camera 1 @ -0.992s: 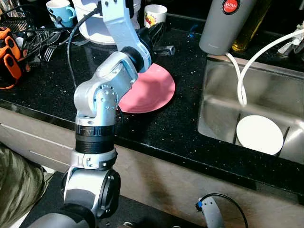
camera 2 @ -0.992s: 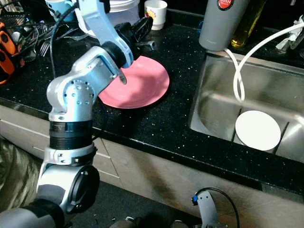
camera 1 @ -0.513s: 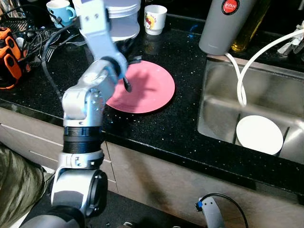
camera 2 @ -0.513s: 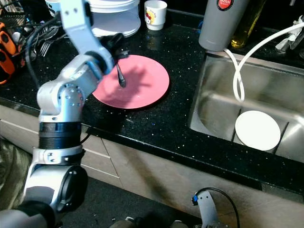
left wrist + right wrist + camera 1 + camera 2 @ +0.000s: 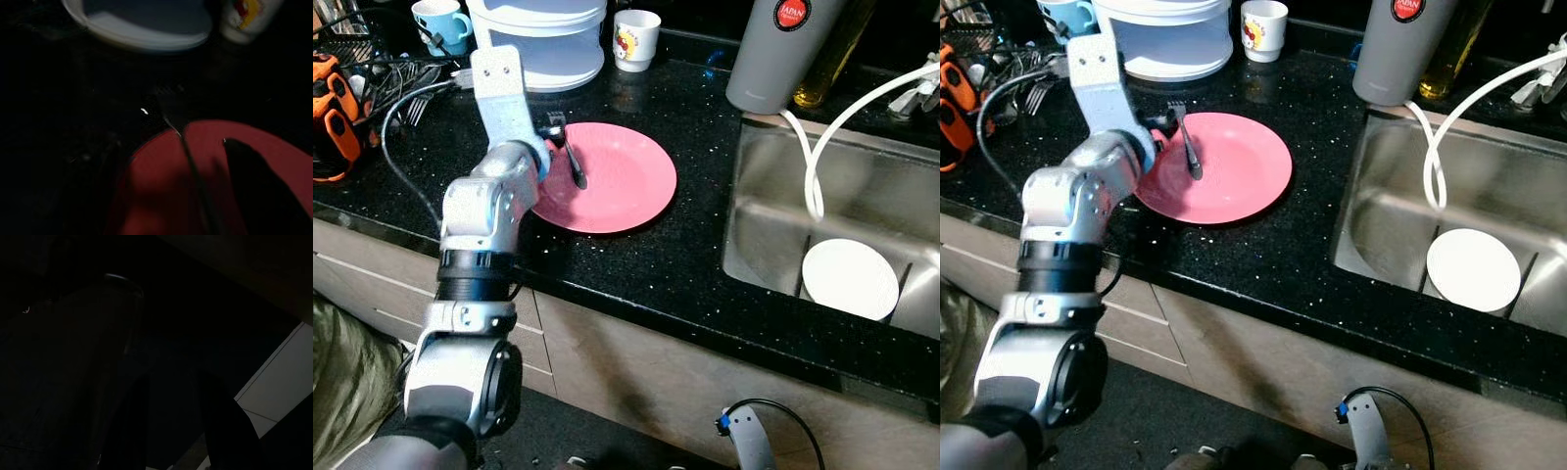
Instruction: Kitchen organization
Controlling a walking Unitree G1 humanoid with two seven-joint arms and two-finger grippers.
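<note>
While the left arm bent low over the black desk (image 5: 636, 264), its claw (image 5: 551, 147) hung at the far-left rim of the pink plate (image 5: 617, 181), and whether its fingers were apart or together could not be told from the head views, where the forearm hid them. A dark fork (image 5: 1185, 142) lay just ahead of the claw, its handle across the plate and its tines poking past the far rim towards the white stacked container (image 5: 543, 39). In the left wrist view one black finger (image 5: 259, 186) hovered over the plate beside the fork's handle, apparently not touching it.

The step in hand looked like dealing with the fork on the plate, either just set down or about to be picked up; the pictures did not settle which. A pick-up would call for lowering the claw squarely over the thin handle and closing without skating the plate sideways. Further right of the claw sat a mug (image 5: 636, 37), a grey flask (image 5: 773, 54) and the sink (image 5: 773, 196) holding a white plate (image 5: 850, 279). The right arm hung idle.
</note>
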